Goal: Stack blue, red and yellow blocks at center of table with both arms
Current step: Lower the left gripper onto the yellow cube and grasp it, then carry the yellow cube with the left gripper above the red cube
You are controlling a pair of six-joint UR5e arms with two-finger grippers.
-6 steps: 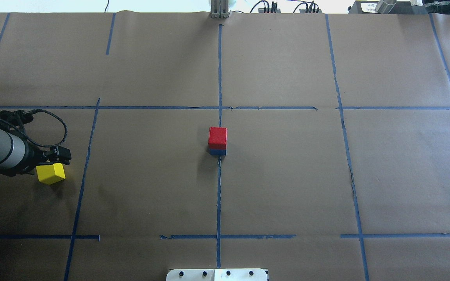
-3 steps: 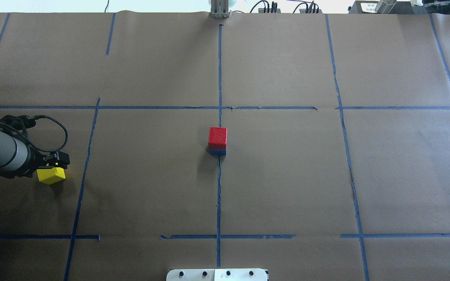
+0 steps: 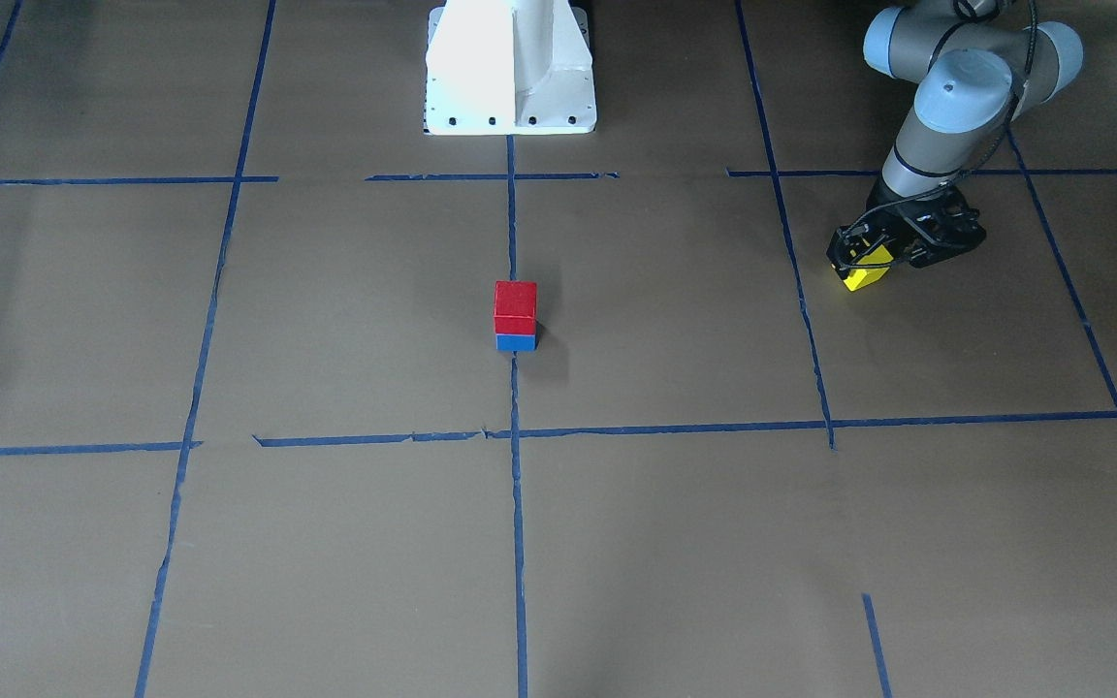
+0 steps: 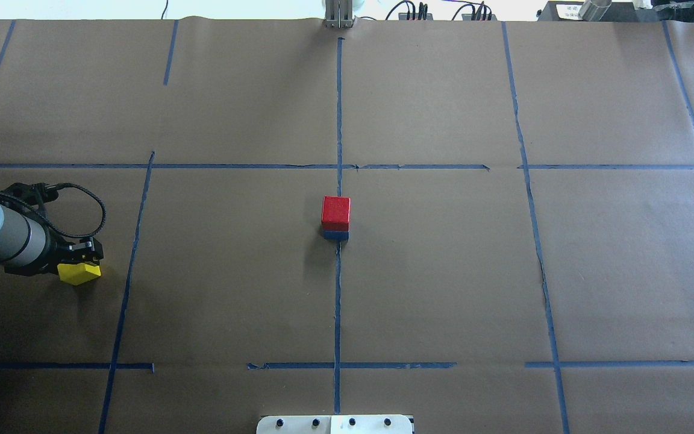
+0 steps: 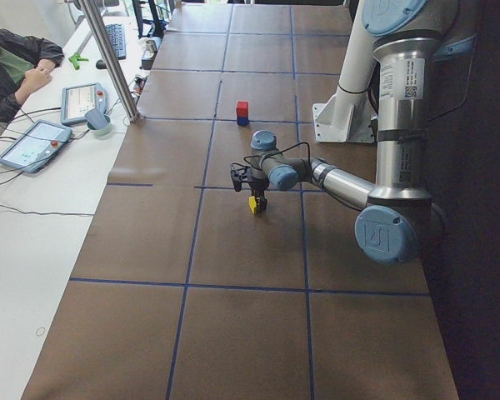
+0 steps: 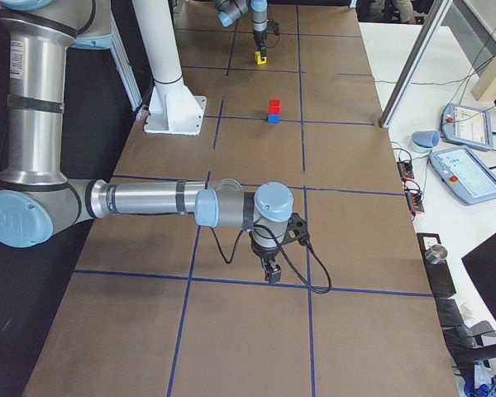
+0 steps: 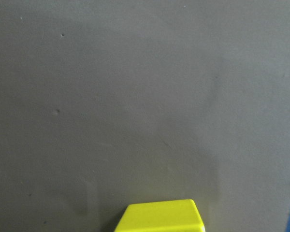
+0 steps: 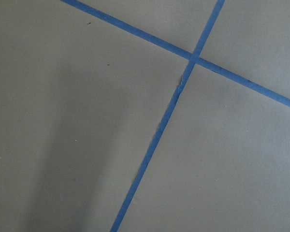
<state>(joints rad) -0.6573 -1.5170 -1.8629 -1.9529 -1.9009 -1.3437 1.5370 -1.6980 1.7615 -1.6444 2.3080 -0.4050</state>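
Left claw (image 3: 861, 260) straddles yellow block (image 3: 866, 278), set skew to tape lines (image 3: 805, 320); whether clamped, cannot tell

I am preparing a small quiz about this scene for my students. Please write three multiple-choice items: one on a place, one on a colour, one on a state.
1. Where is the yellow block?
A. on top of the red block
B. at the left gripper, far from the stack
C. under the blue block

2. Which colour is the lower block of the stack?
A. yellow
B. red
C. blue

3. How does the red block sit?
A. upright on the blue block
B. tipped over beside the blue block
C. alone on the table

Answers:
1 B: the front view shows it right at the left gripper, well aside of the stack.
2 C: blue shows beneath red.
3 A: its sides line up with the blue block's.
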